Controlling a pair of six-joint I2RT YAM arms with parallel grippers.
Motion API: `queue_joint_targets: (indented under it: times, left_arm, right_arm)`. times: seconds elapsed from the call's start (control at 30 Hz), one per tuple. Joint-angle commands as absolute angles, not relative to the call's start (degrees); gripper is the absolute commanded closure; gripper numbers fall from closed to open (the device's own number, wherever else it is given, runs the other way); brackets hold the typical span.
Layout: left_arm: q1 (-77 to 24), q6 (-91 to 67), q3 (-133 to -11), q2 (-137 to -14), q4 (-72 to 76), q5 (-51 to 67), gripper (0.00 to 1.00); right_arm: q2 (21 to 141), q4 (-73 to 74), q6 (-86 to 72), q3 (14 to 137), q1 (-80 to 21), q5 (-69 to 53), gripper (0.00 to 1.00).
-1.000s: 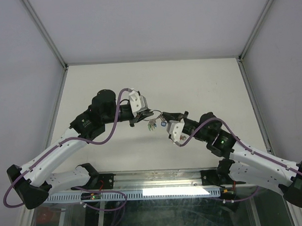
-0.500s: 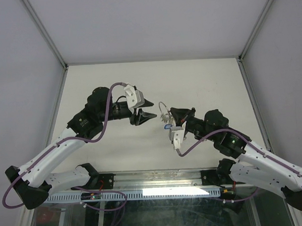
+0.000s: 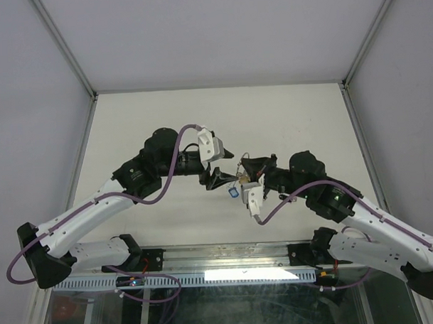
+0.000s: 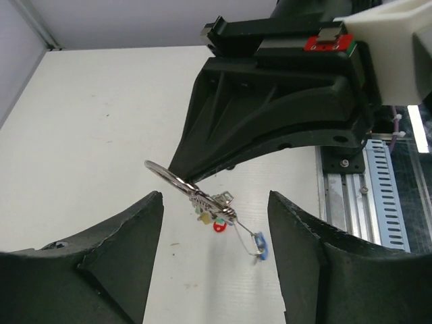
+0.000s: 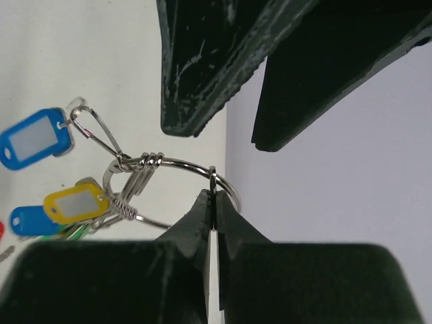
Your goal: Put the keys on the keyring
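The keyring (image 5: 177,163), a thin silver wire ring, is pinched at its edge by my right gripper (image 5: 214,197), which is shut on it and holds it above the table. Keys (image 4: 213,204) hang bunched from the ring with a yellow tag (image 5: 74,202), a red tag (image 4: 219,227) and a blue tag (image 4: 261,247) on a wire clip. My left gripper (image 4: 214,198) is open, one finger on each side of the hanging bunch, touching nothing. In the top view the left gripper (image 3: 221,174) and right gripper (image 3: 242,172) meet over the table's middle, the blue tag (image 3: 234,193) dangling below.
The white table (image 3: 286,117) is walled at the left, right and back. A metal rail (image 4: 381,196) runs along the near edge by the arm bases. The right gripper's black body (image 4: 277,115) fills the space just ahead of my left fingers.
My left gripper opened and let go of the bunch, pulled back left, then came right again with its fingers around the hanging keys. The right gripper stayed shut on the ring and turned.
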State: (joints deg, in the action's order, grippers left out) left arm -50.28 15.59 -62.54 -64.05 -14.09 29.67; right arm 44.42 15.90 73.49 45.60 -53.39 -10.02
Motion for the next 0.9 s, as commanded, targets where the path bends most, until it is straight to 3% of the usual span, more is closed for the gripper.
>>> queue_joint_targets:
  times: [0.0,0.2,0.53,0.77,0.87]
  left_arm:
    - [-52.1,15.9,-62.2,-61.8,-11.1,25.3,0.39]
    - [-52.8,15.0,-57.8,-58.5,-7.8,16.2,0.42]
    - [-55.0,12.3,-47.2,-51.8,1.5,6.0,0.42]
    - [-63.0,14.7,-43.2,-54.1,7.9,-4.6,0.43]
    - [-65.0,15.9,-41.1,-55.5,11.7,-7.4,0.37]
  right_arm:
    - [45.7,20.2,63.0,54.0,-53.4,-12.8,1.00]
    - [56.1,44.8,35.9,72.5,-53.4,-7.6,1.00]
    - [69.2,66.4,12.0,83.8,-53.3,-3.7,1.00]
    - [75.3,71.8,3.5,89.6,-49.9,-4.3,1.00]
    - [76.9,71.9,1.2,90.8,-46.2,-7.6,1.00]
